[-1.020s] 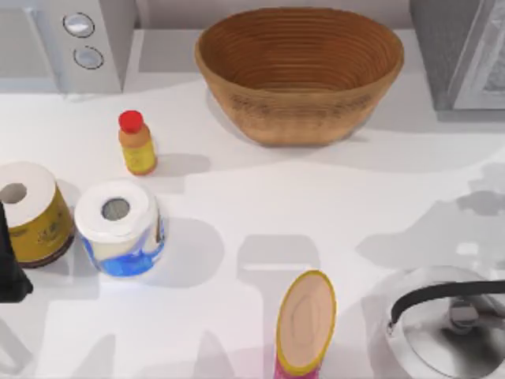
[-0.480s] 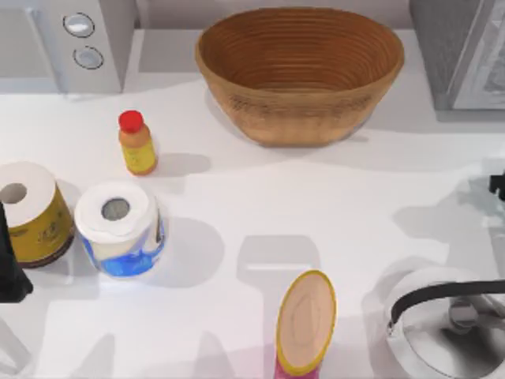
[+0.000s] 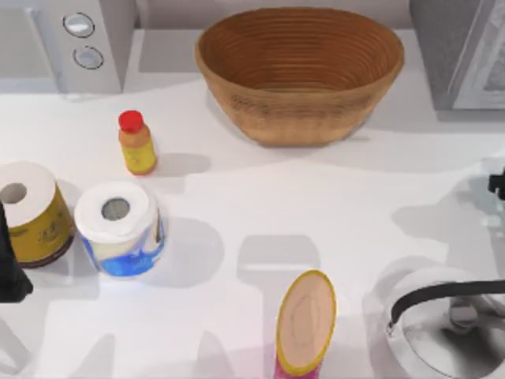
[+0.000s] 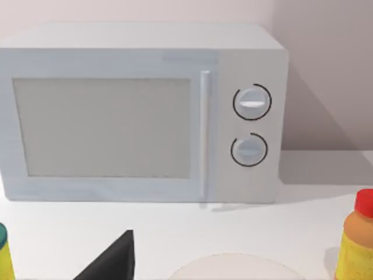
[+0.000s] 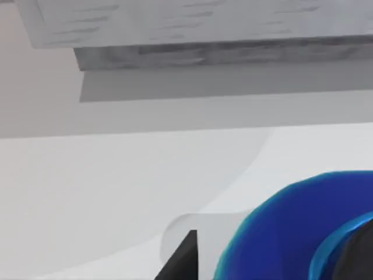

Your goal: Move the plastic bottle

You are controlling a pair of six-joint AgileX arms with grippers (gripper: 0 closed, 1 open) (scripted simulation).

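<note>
Two paper rolls (image 3: 118, 227) stand at the white table's (image 3: 260, 205) left in the top view, labels unreadable; left pincer (image 3: 9, 260) beside them. Left wrist view: white microwave (image 4: 140, 111), dials without numbers. Right wrist view: blue plastic bottle (image 5: 291, 233) close under the right pincer; its grip I cannot tell.

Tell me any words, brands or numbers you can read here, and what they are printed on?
None can be read.
Yellow roll wrapper: dark print, too blurred to read.
Blue roll wrapper: a pattern, no legible letters.
Orange bottle: yellow label, no text made out.
Microwave: two dials, no numbers visible, only a black curved line around each.
Blue bottle, close to the right wrist camera: no lettering on the part seen.
</note>
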